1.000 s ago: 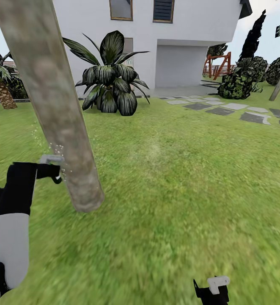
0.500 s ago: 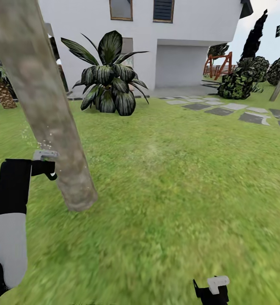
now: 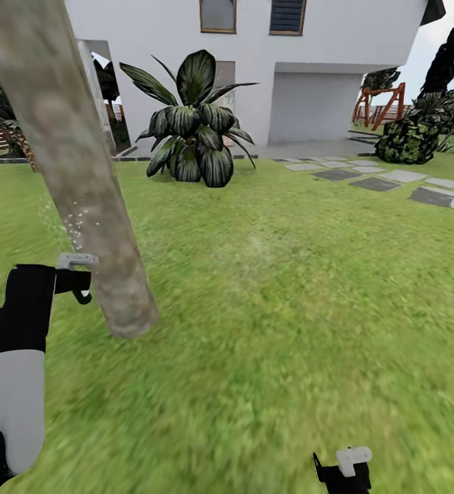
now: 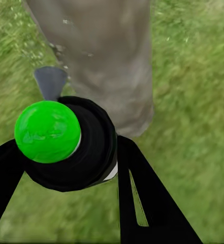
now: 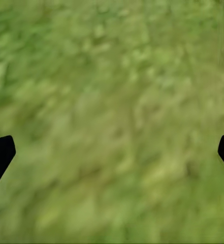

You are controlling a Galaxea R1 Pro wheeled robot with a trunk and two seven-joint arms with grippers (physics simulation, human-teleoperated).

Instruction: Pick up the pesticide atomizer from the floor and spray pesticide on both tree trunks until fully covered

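A thick pale grey-brown mottled tree trunk [image 3: 83, 178] leans across the left of the head view and rises from the lawn. My left gripper [image 3: 76, 278] hangs just left of the trunk's lower part, shut on the pesticide atomizer [image 4: 78, 147], a dark bottle with a round green top. Its grey nozzle [image 4: 51, 81] points at the trunk [image 4: 112, 56]. Fine white droplets [image 3: 73, 223] hang on the trunk's side above the nozzle. Low at the head view's bottom edge my right gripper [image 3: 343, 470] stays over grass, and it is open with nothing between its fingers [image 5: 112, 155].
Green lawn spreads all around. Behind it stand a white house, a broad-leafed dark plant [image 3: 196, 130], a grey pillar [image 3: 97, 89], a short palm [image 3: 1, 116], grey stepping stones [image 3: 378, 182], a dark shrub [image 3: 412, 137] and a red frame [image 3: 381, 106].
The head view has turned slightly left, so the house and plants sit further right. My left gripper stays beside the trunk with the atomizer, droplets still in the air. The right gripper is unmoved.
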